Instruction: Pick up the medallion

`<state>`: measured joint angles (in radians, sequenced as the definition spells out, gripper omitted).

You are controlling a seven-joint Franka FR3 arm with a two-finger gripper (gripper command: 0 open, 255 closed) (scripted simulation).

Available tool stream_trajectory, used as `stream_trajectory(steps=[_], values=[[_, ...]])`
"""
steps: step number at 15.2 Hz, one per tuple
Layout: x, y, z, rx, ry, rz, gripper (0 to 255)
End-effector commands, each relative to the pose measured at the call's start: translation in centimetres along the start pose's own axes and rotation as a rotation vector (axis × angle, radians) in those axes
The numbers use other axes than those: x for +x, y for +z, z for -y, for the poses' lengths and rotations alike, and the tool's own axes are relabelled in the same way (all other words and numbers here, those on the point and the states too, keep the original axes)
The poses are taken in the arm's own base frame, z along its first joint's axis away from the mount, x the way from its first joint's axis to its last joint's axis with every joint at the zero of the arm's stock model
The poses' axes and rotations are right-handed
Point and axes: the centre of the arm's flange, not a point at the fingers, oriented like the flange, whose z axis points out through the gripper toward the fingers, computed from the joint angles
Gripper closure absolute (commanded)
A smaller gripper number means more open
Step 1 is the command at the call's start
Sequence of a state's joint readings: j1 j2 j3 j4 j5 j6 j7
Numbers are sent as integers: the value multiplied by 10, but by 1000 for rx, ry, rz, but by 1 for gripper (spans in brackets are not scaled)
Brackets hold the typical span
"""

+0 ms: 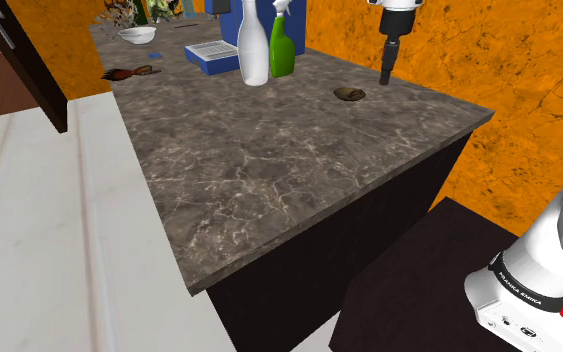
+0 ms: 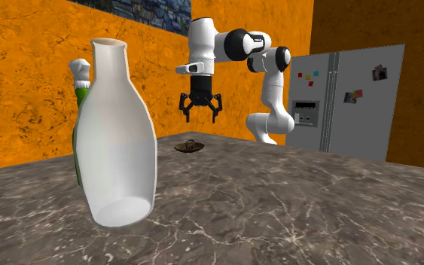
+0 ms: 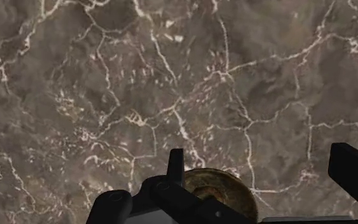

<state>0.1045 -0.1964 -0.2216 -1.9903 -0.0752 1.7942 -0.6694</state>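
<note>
The medallion (image 1: pixel 349 94) is a small, dark bronze disc lying flat on the brown marble counter (image 1: pixel 269 170), near its far right edge. My black gripper (image 1: pixel 386 72) hangs above the counter, just beyond the medallion toward the shoulder view's right. In the second exterior view the gripper (image 2: pixel 201 113) is open, fingers spread, a short way above the medallion (image 2: pixel 190 145). The wrist view has the golden-brown medallion (image 3: pixel 225 188) lying beside the left finger (image 3: pixel 176 167), partly hidden by it, with the right finger (image 3: pixel 355 173) far off to the other side. Nothing is held.
A white bottle (image 1: pixel 253 45) and a green spray bottle (image 1: pixel 282 45) stand behind the medallion, with a blue box (image 1: pixel 214 57), a white bowl (image 1: pixel 137 35) and a brush (image 1: pixel 129 72) farther back. Orange walls surround the counter. A grey fridge (image 2: pixel 346 98) stands behind the arm.
</note>
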Motion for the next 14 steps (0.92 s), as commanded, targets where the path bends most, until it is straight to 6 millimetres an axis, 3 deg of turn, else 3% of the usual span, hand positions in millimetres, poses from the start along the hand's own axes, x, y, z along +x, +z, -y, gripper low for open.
stream_trajectory(steps=[1, 4, 13, 14], values=[[22, 3, -15, 4, -62, -11, 0], [50, 5, -31, 10, -135, -24, 0], [51, 45, -30, 10, -135, -24, 0], [51, 45, -31, 10, -135, -24, 255]])
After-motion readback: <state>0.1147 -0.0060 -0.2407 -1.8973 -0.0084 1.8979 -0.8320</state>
